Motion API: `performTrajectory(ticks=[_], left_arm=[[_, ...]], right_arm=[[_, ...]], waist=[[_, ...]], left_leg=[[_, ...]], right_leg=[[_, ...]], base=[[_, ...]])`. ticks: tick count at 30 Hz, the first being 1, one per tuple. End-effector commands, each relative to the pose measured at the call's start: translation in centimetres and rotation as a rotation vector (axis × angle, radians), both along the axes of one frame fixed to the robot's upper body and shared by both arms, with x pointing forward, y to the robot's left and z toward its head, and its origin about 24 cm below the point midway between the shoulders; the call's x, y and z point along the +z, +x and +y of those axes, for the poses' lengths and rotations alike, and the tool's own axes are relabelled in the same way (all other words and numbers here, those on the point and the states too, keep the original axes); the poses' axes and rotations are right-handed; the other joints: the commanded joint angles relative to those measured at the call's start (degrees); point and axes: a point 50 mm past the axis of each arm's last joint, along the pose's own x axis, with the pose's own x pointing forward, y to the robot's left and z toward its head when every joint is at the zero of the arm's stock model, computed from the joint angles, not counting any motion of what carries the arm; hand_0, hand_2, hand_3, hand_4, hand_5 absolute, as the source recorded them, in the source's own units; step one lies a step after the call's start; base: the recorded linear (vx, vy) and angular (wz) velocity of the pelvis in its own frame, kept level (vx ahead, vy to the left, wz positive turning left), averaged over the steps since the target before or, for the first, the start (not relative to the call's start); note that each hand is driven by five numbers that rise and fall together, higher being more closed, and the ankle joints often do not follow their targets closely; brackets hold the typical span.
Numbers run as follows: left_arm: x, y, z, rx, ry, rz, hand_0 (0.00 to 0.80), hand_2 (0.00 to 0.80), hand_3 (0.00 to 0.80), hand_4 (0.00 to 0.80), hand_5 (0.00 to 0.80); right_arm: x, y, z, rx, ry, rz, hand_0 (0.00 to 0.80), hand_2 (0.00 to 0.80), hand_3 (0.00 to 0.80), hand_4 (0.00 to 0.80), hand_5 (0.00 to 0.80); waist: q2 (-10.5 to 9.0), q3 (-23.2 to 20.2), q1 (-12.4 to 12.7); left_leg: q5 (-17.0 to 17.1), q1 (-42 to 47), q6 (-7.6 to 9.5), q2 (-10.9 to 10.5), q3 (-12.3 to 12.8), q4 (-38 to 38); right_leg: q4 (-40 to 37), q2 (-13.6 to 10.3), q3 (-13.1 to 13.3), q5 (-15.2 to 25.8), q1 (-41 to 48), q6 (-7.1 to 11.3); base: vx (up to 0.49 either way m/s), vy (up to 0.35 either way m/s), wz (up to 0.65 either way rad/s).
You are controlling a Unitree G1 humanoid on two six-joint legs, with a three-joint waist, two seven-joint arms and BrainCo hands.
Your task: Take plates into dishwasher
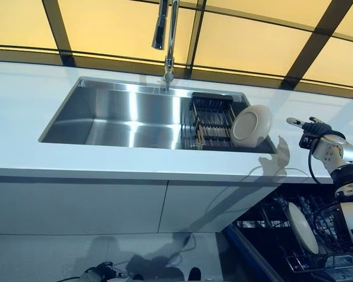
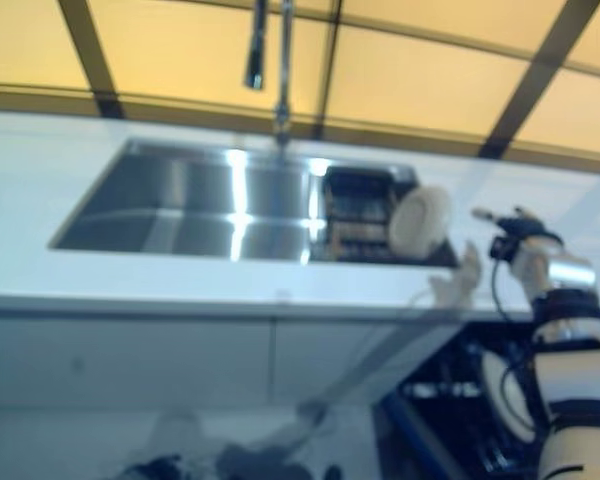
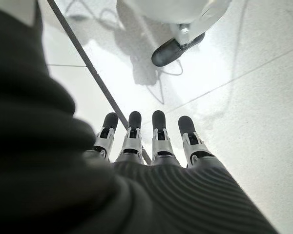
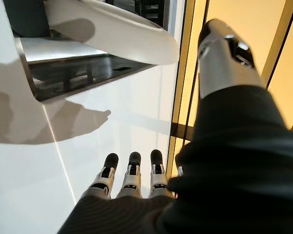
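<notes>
Low at the near right, one white plate stands on edge in the dark wire rack of the open dishwasher, under the counter edge. Above it, in the left eye view, the right hand is raised over the white counter just right of the steel sink, apart from a second plate that leans upright against the black drying rack at the sink's right end. At the far rim a tall faucet rises in front of yellow panels with dark frames. The left hand sits low at the near left, near the floor. Its own wrist view shows the fingers straight and side by side over pale floor, holding nothing. The right wrist view shows the right hand's fingers straight too, the thumb standing apart, empty above the counter, with the leaning plate's rim and the sink edge just beyond.
</notes>
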Motion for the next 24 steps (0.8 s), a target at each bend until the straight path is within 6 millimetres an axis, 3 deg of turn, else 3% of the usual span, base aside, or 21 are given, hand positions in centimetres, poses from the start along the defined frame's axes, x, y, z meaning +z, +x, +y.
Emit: performTrajectory(ticks=[1,24], left_arm=[[0.1,1.1,-0.8,-0.073,-0.002,-0.020,0.000,0.000,0.000,0.000,0.000],[0.2,1.2,-0.6,-0.080,-0.001,-0.031,0.000,0.000,0.000,0.000,0.000]], right_arm=[[5.2,1.4,0.7,0.034,-0.110,-0.144,0.000,0.000,0.000,0.000,0.000],[4.2,2.3,3.3,0.090,-0.037,-0.182,0.000,0.000,0.000,0.000,0.000]], waist=[[2.33,0.42,2.26],[3.72,2.19,2.44]], left_leg=[[-3.98,0.03,1.11,-1.04,-0.43,-0.13],[-3.17,-0.51,0.62,-0.79,0.06,-0.13]], right_leg=[[4.09,0.93,0.37,-1.28,-3.25,0.95],[5.30,1.03,-0.78,-2.19,-3.87,0.48]], base=[[0.009,-0.042,0.02],[0.011,-0.019,0.02]])
